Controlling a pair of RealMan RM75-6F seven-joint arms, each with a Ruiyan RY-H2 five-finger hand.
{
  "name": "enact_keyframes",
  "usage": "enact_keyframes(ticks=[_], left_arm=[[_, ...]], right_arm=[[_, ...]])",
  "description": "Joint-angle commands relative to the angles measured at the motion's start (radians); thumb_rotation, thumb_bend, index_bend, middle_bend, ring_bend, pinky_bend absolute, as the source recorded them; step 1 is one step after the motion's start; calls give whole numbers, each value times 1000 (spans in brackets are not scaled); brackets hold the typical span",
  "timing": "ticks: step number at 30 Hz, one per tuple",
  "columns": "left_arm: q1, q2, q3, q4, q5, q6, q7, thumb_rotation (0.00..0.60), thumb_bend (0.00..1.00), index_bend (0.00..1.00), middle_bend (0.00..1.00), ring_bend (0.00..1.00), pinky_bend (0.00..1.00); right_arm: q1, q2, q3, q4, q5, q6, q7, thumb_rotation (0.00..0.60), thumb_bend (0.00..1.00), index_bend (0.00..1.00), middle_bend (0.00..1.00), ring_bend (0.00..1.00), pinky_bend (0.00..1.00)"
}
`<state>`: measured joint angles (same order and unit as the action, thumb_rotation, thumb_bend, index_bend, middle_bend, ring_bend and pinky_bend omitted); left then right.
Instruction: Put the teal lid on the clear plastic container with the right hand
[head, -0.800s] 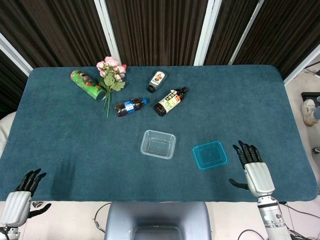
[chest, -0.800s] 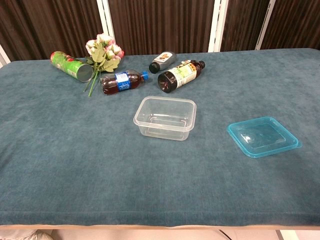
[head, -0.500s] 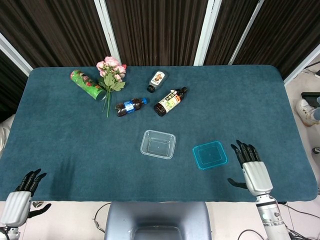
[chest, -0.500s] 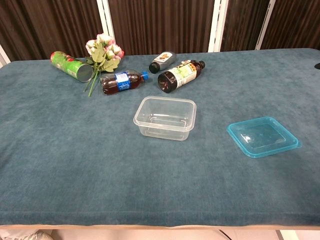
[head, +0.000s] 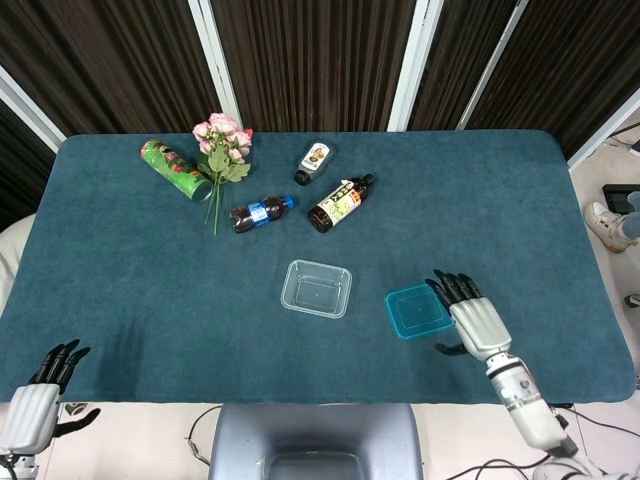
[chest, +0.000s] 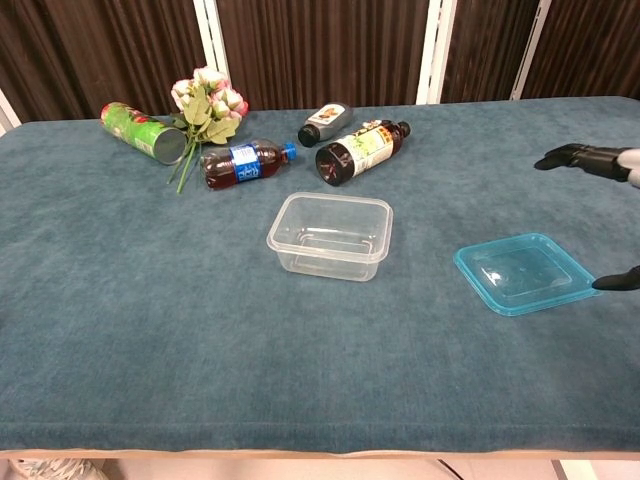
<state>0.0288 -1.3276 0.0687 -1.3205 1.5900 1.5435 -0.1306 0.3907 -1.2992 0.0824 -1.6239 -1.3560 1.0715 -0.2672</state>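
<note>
The teal lid (head: 417, 311) (chest: 526, 273) lies flat on the blue cloth, right of the clear plastic container (head: 316, 288) (chest: 330, 235), which stands open and empty. My right hand (head: 468, 314) hovers just right of the lid, fingers spread and reaching over its right edge, holding nothing. In the chest view only its fingertips (chest: 572, 158) and thumb tip (chest: 618, 281) enter from the right. My left hand (head: 35, 407) hangs open off the table's near left corner.
At the back lie a green can (head: 175, 170), pink flowers (head: 224, 147), a small cola bottle (head: 261, 212), a dark sauce bottle (head: 340, 203) and a small dark jar (head: 314, 161). The table's front edge (chest: 320, 452) runs close below.
My right hand has moved left and forward, from beside the lid to its right edge; its fingertips now show in the chest view. The left hand, lid and container have not moved.
</note>
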Motion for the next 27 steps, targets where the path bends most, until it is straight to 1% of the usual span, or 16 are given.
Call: enact_keyframes(ticks=[1, 5, 9, 17, 27], left_arm=[[1, 0, -1, -1, -1, 0, 1, 600, 490, 168, 71, 65, 337], [2, 1, -1, -6, -2, 0, 9, 600, 491, 167, 71, 65, 337], [4, 3, -1, -12, -5, -1, 13, 600, 490, 168, 71, 65, 337], [1, 4, -3, -15, -10, -11, 16, 600, 490, 168, 71, 65, 337], [0, 6, -5, -17, -16, -19, 13, 600, 490, 168, 71, 65, 337]], right_arm=[[47, 21, 2, 40, 24, -73, -14, 600, 83, 0, 0, 0, 0], [89, 36, -6, 74, 65, -157, -63, 600, 82, 0, 0, 0, 0], [113, 41, -9, 87, 109, -204, -85, 600, 83, 0, 0, 0, 0], [162, 32, -16, 131, 170, -281, -109, 600, 83, 0, 0, 0, 0], [223, 5, -28, 160, 290, -343, -186, 600, 83, 0, 0, 0, 0]])
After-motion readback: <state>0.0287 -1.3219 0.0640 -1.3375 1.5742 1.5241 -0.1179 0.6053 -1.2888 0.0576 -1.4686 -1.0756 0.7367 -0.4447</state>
